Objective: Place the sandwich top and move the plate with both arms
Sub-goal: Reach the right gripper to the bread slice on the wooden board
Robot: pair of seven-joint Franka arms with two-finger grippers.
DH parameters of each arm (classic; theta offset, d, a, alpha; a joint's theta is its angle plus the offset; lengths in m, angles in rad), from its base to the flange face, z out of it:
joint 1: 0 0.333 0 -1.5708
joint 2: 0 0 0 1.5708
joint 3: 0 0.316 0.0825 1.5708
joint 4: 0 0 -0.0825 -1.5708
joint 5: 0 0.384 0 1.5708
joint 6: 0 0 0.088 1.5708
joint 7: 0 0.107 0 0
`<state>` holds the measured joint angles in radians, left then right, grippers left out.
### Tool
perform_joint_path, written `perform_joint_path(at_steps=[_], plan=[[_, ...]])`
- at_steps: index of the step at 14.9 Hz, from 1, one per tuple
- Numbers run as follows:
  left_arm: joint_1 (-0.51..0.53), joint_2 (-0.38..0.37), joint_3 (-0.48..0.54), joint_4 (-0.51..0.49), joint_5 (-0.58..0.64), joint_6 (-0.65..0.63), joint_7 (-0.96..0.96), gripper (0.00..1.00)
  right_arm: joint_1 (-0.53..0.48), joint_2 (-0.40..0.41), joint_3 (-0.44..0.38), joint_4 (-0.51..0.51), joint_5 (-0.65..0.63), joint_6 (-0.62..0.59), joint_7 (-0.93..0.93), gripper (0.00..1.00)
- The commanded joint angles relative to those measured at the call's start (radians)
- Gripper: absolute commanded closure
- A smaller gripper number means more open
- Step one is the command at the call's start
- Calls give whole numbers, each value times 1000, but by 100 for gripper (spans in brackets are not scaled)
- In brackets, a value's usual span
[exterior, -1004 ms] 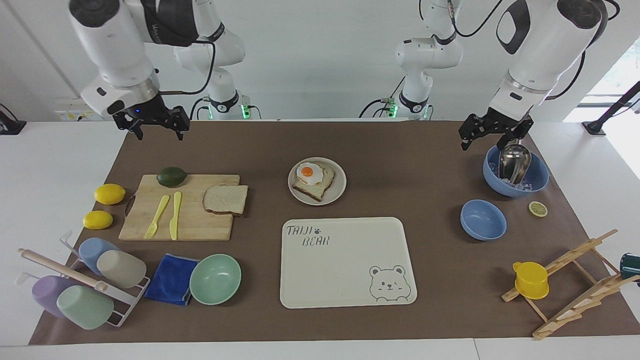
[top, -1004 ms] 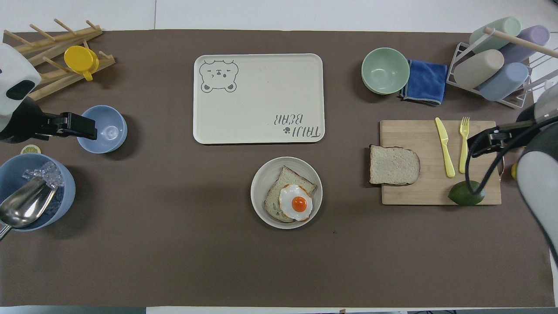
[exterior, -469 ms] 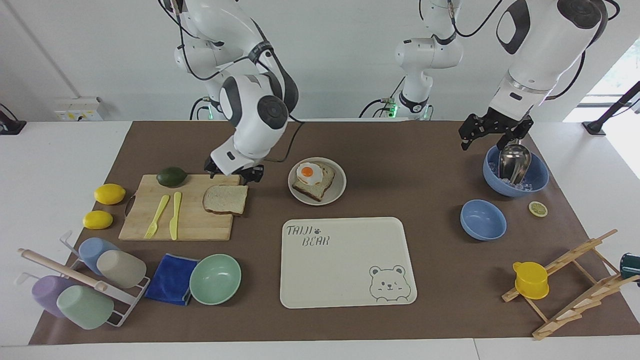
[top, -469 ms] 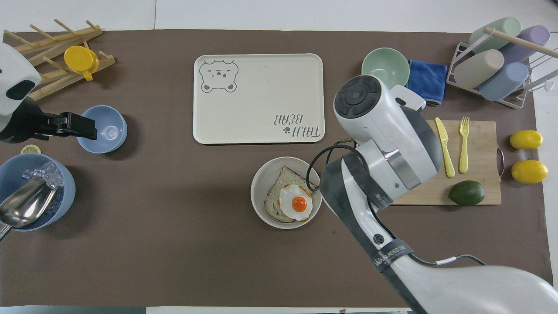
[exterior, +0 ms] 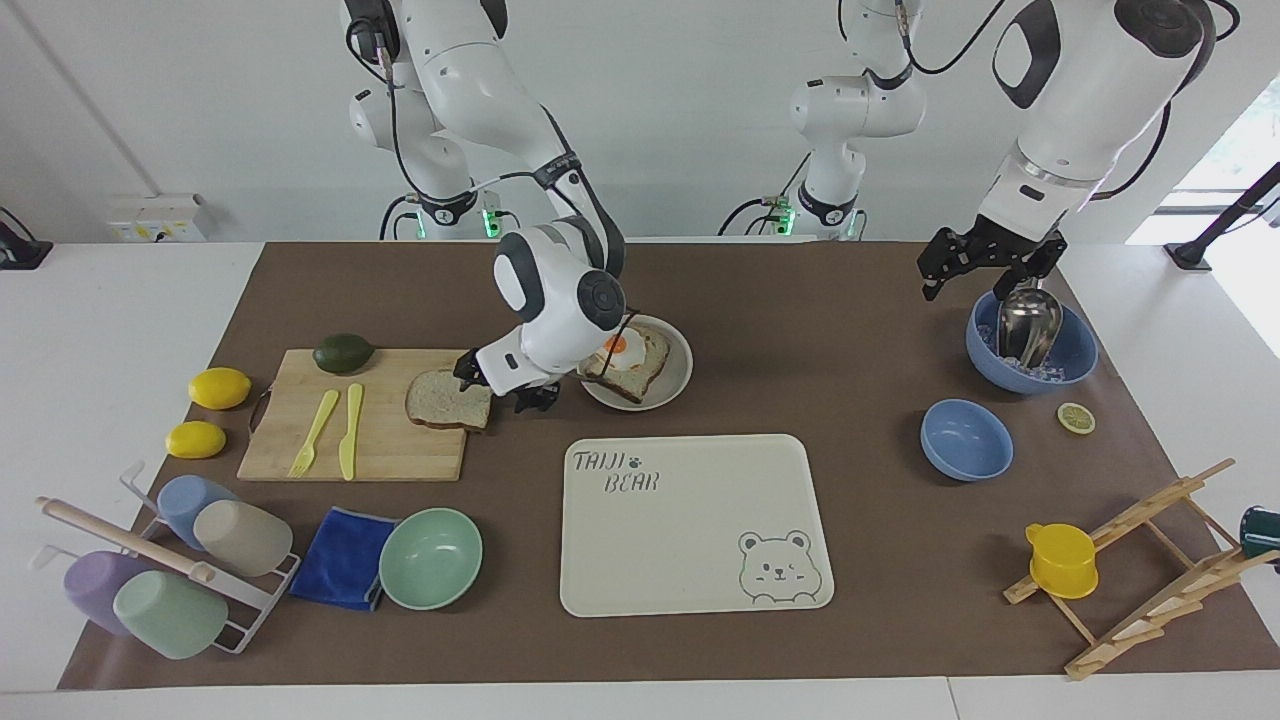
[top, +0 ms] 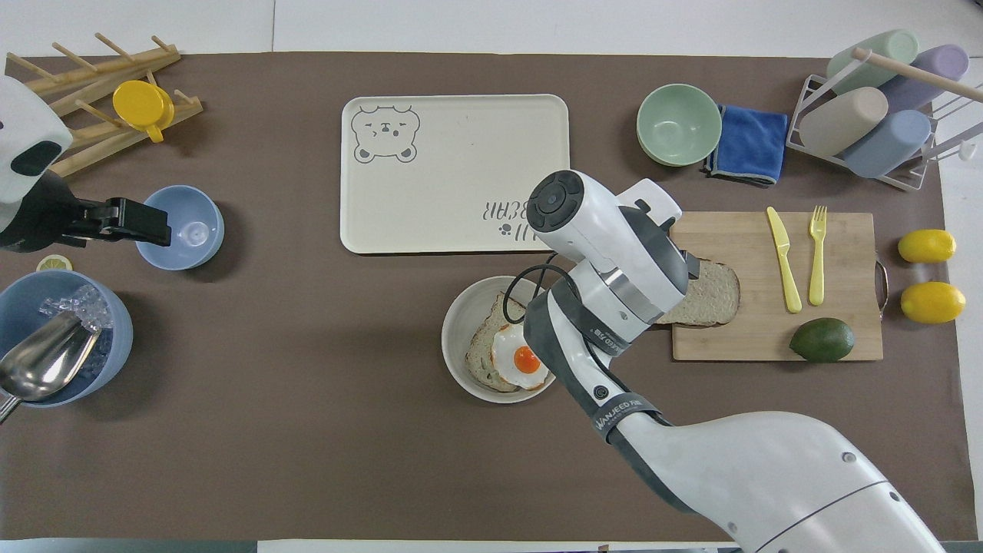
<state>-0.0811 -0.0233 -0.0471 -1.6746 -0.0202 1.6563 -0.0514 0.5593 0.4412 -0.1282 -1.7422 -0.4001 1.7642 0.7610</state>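
**Right hand low at the bread's edge**

The sandwich top (exterior: 448,399) lies flat on the cutting board (exterior: 370,440), at nine o'clock from the plate (exterior: 676,385) in the facing view. The right hand (exterior: 505,388), fingers apart, sits low at the slice's plate-side edge, not clamped on it. I judge the bread light, soft and crumbly: pinch it gently by the crust. The left hand (exterior: 985,262), fingers apart, waits over the small blue bowl (exterior: 1075,355). One plain slice, one plate, one egg toast (exterior: 628,362).
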Motion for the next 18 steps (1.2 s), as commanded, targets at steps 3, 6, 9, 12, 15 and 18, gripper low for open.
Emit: perform_joint_path(at_steps=[3,6,9,12,15,18], plan=[[10,-17,-7,-22,19,7,7,0,-12,-35,5,-83,-20,41,26,0],[10,-17,-7,-22,19,5,7,0,-10,-48,5,-122,-20,50,20,0],[10,-17,-7,-22,19,7,7,0,-12,-55,5,-143,-22,41,11,1],[10,-17,-7,-22,19,7,7,0,-12,-62,4,-161,-28,38,-26,18],[10,-17,-7,-22,19,7,7,0,-10,-64,5,-168,-28,34,-31,51],[10,-17,-7,-22,19,7,7,0,4,-61,7,-137,-28,2,-35,100]])
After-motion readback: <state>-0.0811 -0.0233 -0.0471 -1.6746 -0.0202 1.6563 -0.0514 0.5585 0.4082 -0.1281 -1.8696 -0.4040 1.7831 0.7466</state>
